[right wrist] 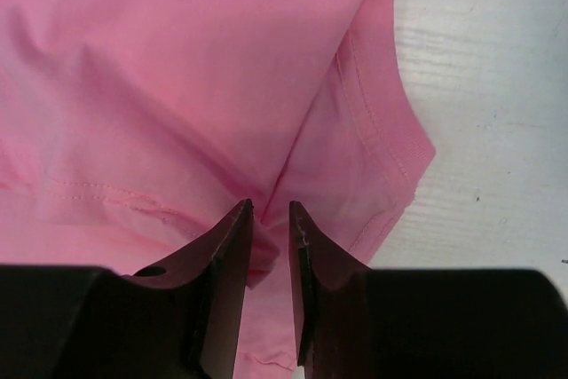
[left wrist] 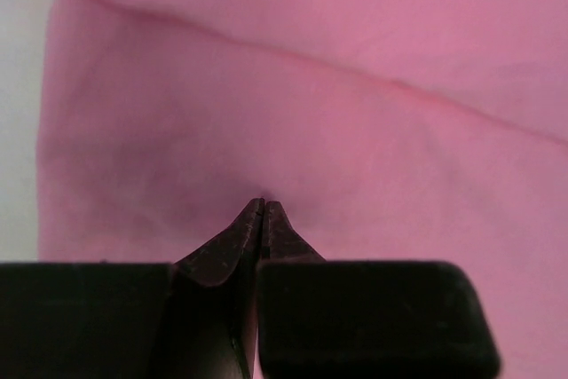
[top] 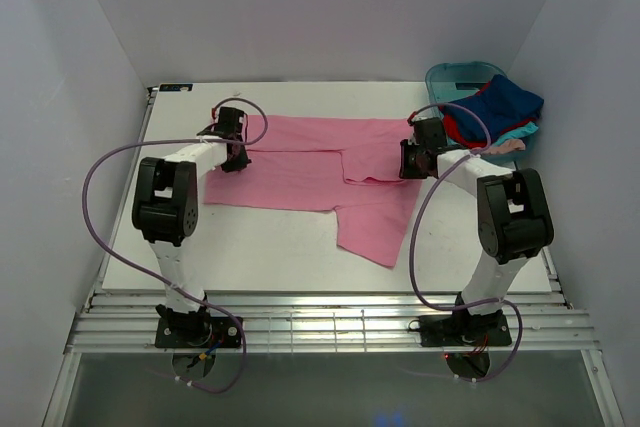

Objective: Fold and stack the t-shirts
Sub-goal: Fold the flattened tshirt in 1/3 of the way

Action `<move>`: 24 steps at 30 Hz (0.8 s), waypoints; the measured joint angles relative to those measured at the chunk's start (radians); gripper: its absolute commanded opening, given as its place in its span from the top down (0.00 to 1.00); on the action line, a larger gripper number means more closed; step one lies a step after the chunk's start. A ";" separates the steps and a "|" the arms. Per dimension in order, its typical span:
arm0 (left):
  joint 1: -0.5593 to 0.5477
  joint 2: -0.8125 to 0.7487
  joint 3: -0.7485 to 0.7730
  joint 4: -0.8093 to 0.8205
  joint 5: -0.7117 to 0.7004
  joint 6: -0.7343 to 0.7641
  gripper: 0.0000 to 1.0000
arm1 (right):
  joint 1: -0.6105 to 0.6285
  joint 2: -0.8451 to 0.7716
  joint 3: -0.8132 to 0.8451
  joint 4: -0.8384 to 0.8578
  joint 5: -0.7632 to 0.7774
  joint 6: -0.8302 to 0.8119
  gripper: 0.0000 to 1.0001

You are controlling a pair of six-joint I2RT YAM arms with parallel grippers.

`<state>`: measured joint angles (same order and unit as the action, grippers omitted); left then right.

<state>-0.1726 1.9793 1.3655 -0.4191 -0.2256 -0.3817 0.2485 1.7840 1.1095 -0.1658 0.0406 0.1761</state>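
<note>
On the left of the white flat table (top: pixel 250 247), the left gripper (left wrist: pixel 263 206) is down on the left edge of the soft pink cloth t-shirt (top: pixel 310 162). Its black fingertips are clenched tight together with no gap, and the cloth lies just beneath them, so I judge that no fabric is caught there. The shirt lies spread across the middle of the table. Its far part is laid over in a long band, and one flap runs out toward the near right. It looks light and limp, the sort of thing that sags, drags and wrinkles if lifted from one point. It is best taken at two edge points at once, on the stitched hems or doubled folds where there is more thickness to bite, and kept taut between the arms while it is carried over. At the shirt's right edge the right gripper (right wrist: pixel 269 210) is closing on a ridge of pink cloth, which shows in the narrow slot between its fingers, just beside the hemmed sleeve corner. Further right, in the far corner, a teal plastic tub (top: pixel 450 75) stands with a heap of dark blue, red, turquoise and pale pink cloth shirts (top: pixel 500 107) spilling over its near side, unfolded and waiting.
</note>
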 measured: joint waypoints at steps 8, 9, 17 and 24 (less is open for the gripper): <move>0.000 -0.101 -0.096 -0.002 0.002 -0.031 0.87 | 0.029 -0.053 -0.076 0.009 -0.055 0.003 0.72; 0.000 -0.114 -0.100 -0.001 0.001 -0.031 0.87 | 0.031 -0.063 -0.082 0.008 -0.064 0.004 0.72; 0.000 -0.175 -0.165 0.005 -0.026 -0.030 0.86 | 0.051 -0.094 -0.140 0.005 -0.095 0.005 0.73; 0.000 -0.243 -0.224 -0.050 -0.127 -0.020 0.77 | 0.060 -0.232 -0.177 -0.057 -0.060 0.018 0.70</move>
<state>-0.1726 1.7363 1.1419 -0.4690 -0.3531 -0.4015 0.3080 1.5520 0.9325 -0.2226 -0.0196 0.1944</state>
